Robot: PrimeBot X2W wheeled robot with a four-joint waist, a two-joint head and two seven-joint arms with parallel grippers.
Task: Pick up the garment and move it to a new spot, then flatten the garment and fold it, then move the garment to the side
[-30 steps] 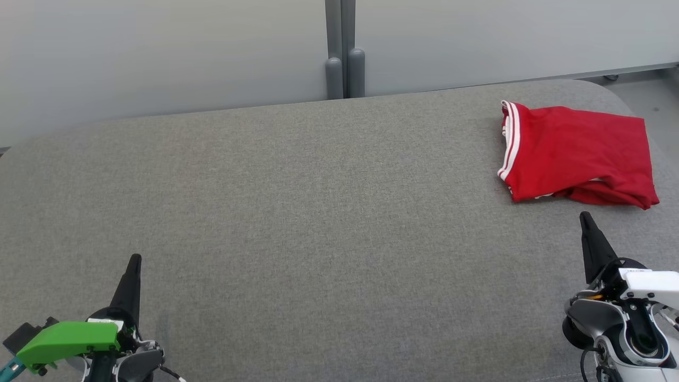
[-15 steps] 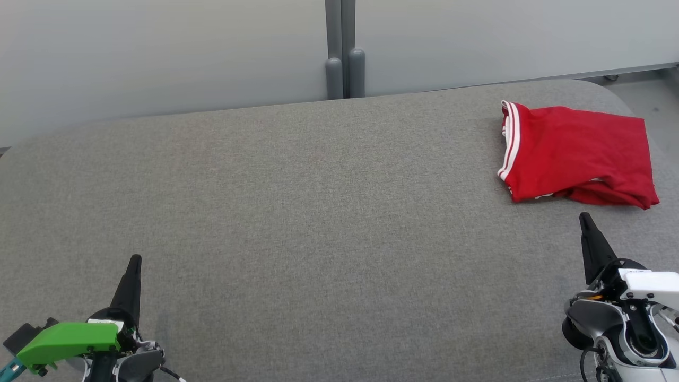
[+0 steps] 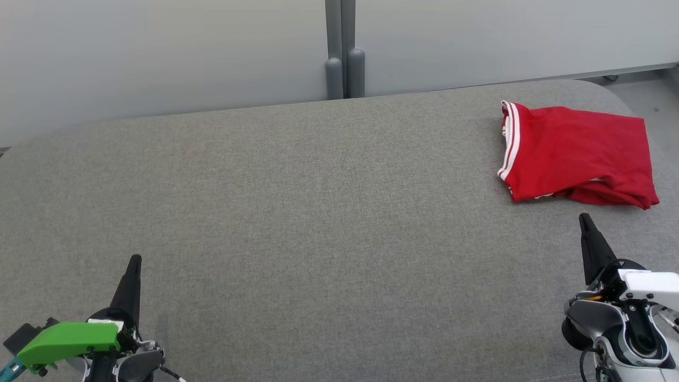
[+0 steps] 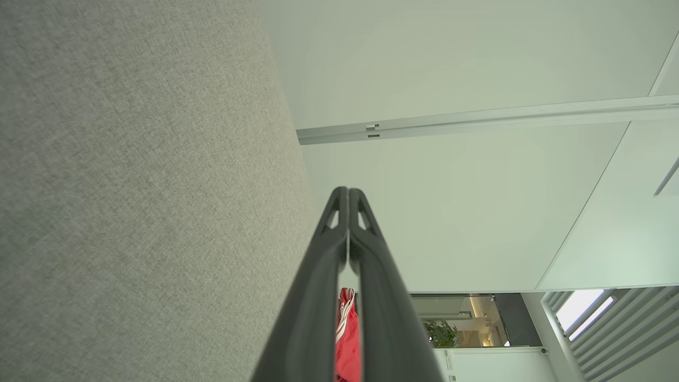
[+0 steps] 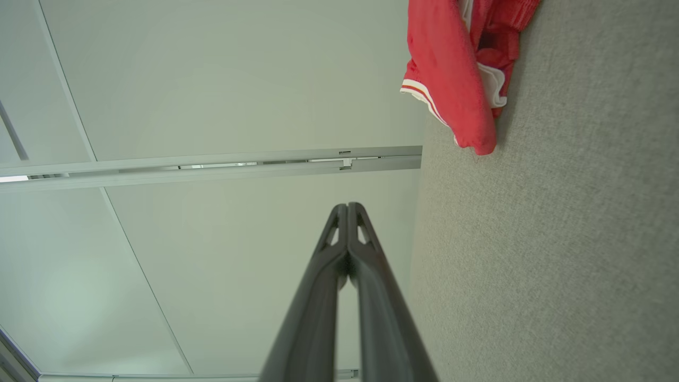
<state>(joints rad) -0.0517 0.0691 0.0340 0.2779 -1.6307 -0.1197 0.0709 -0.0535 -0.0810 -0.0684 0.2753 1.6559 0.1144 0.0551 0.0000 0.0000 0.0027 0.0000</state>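
The garment (image 3: 578,154), red with white stripes along one hem, lies folded at the far right of the grey padded table (image 3: 318,212). My right gripper (image 3: 584,217) is shut and empty, a short way in front of the garment's near edge. Far off at the lower left, my left gripper (image 3: 135,258) is also shut and holds nothing. In the right wrist view the garment (image 5: 456,63) sits at the top, beyond my shut right gripper (image 5: 348,204). The left wrist view shows a sliver of the garment (image 4: 347,339) behind my shut left gripper (image 4: 348,189).
Pale grey wall panels (image 3: 159,53) stand behind the table, joined at a grey post (image 3: 345,63). The table's rounded right corner (image 3: 610,87) lies just beyond the garment, with floor (image 3: 647,95) past it.
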